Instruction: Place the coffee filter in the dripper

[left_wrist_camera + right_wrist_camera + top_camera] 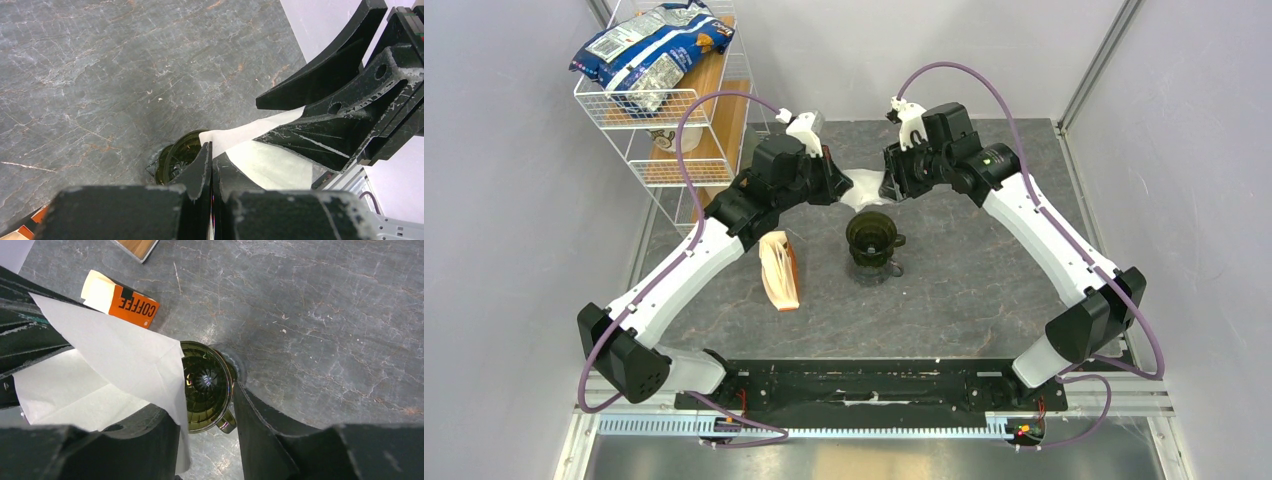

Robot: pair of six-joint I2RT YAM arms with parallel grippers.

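Note:
The white coffee filter [864, 192] hangs in the air between my two grippers, above and behind the dripper [871, 235]. My left gripper [211, 150] is shut on one edge of the filter [270, 165]. My right gripper [202, 400] is open, and the filter [115, 350] drapes over its left finger. Its two spread fingers [325, 125] show in the left wrist view with the paper between them. The dark olive dripper [207, 390] stands empty on the table, below and between the right fingers. It also shows in the left wrist view [180, 155].
The tan, orange-edged packet of filters [781, 270] stands left of the dripper and also shows in the right wrist view [127, 300]. A white wire rack [659, 130] with blue bags [649, 50] stands at the back left. Clear glass shows under the dripper [876, 270].

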